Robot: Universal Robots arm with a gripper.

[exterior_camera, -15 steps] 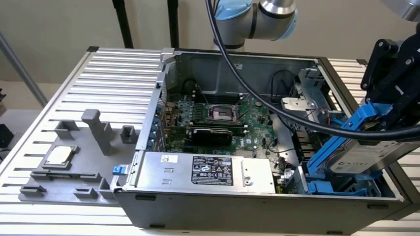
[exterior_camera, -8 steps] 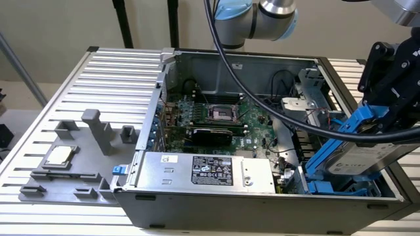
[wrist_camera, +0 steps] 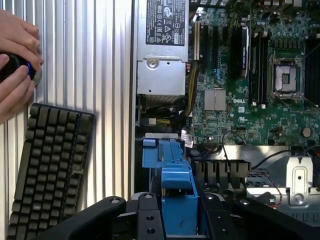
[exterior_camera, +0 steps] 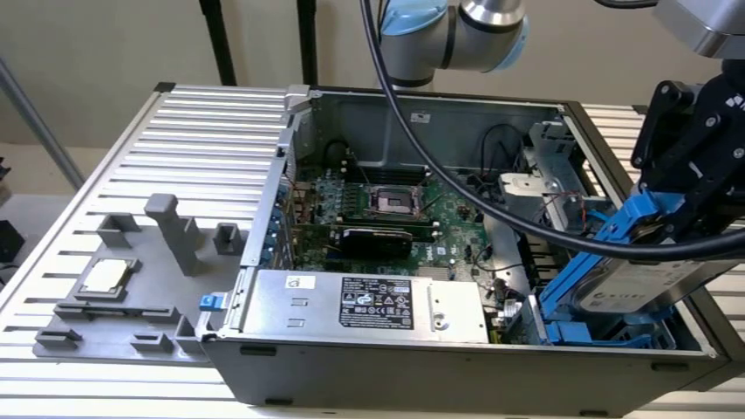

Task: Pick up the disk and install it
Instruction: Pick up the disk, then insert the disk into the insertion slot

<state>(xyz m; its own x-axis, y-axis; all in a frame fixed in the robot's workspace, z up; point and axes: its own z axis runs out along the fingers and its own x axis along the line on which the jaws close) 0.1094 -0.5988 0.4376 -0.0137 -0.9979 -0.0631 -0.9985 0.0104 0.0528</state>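
jaws: closed partway on the blue side rail of the disk, which is clamped between the two black fingers.
gripper (exterior_camera: 666, 216): seen at the exterior view's right, over the near right corner of the computer case (exterior_camera: 466, 371); in the wrist view (wrist_camera: 179, 216) the blue rail is pinched between its fingers (wrist_camera: 146, 220).
disk (exterior_camera: 658, 281): held tilted, with its silver face and white label turned outward and one end raised; its lower part is sunk into the corner of the case, just beside the blue drive bay (exterior_camera: 573, 301). whether it is seated there cannot be told.
disk in the wrist view (wrist_camera: 177, 192): its blue rail is seen end-on, pointed toward the silver box.
silver box (exterior_camera: 349, 305): laid along the near wall of the case, with a black-and-white label on top.
processor socket (exterior_camera: 390, 202): set in the middle of the circuit board.
black cable (exterior_camera: 466, 188): draped from the robot arm (exterior_camera: 477, 30) across the open case toward the gripper.
grey tray (exterior_camera: 70, 336): placed on the ribbed table (exterior_camera: 209, 122) at the exterior view's left, well apart from the gripper, with a small square chip (exterior_camera: 107, 275) resting on it.
keyboard (wrist_camera: 50, 165): laid on the table beside the case.
hand (wrist_camera: 15, 95): a person's fingers are wrapped around a dark round knob (wrist_camera: 12, 67) near the keyboard.
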